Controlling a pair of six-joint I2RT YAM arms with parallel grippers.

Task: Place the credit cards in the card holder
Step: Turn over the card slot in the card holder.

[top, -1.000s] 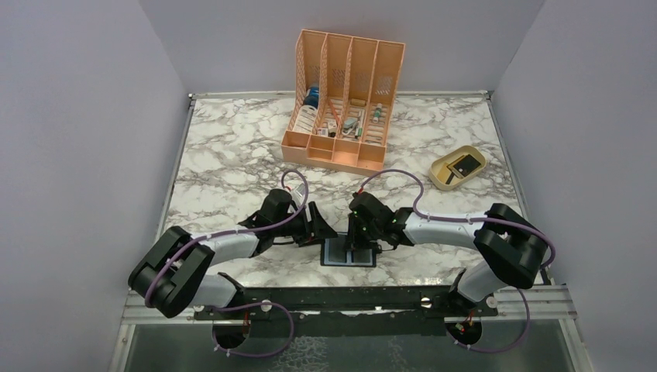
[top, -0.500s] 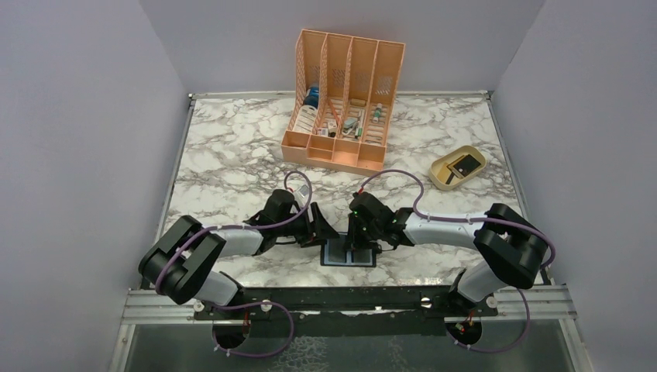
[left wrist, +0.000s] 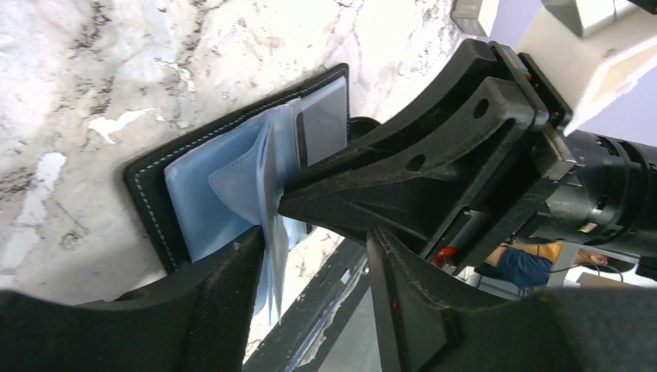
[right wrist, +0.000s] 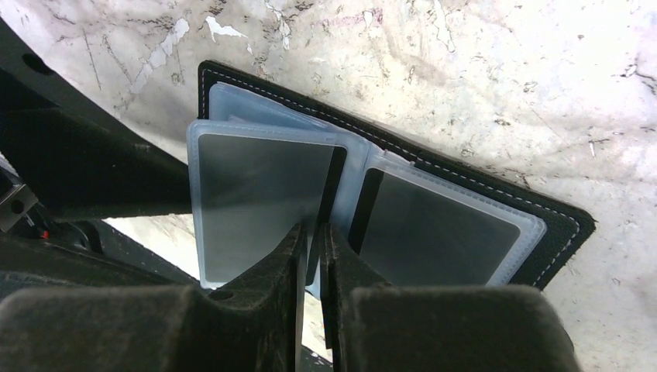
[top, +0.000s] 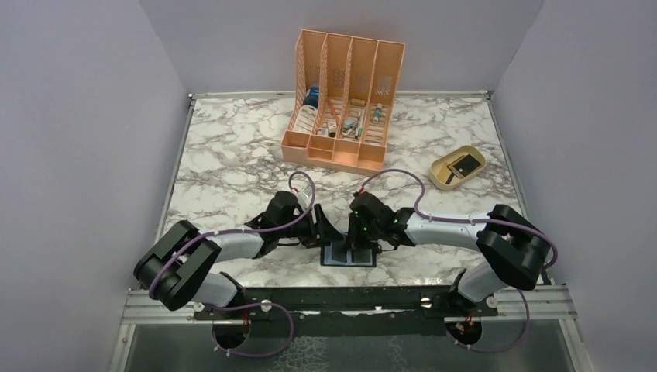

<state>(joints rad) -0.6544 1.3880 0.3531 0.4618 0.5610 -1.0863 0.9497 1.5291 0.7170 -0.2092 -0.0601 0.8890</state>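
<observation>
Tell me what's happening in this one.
Both arms are working on the card holder, which lies open at the near edge of the marble table. The right gripper is pinched nearly shut on a thin leaf at the holder's fold. Whether a card is in that pinch is unclear. The left gripper is open, its fingers either side of a clear sleeve's edge. A dark flat rectangle, likely a card, lies in the beige dish at the far right.
</observation>
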